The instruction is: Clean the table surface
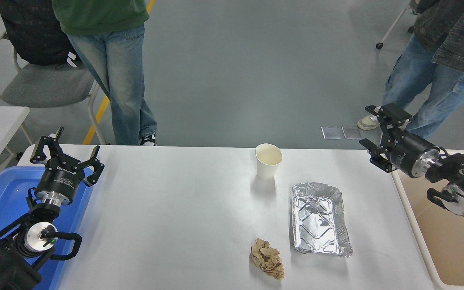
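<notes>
Surface: large matte white tabletop carrying white paper cup, foil tray, crumpled brown paper
Right gripper: fingers spread, empty; approach cup level
Left gripper: parked, spread

Cup behind tray; wad left.

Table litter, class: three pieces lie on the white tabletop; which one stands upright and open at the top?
The white paper cup. It stands upright near the far edge, while the foil tray lies flat and the brown paper wad is crumpled.
</notes>
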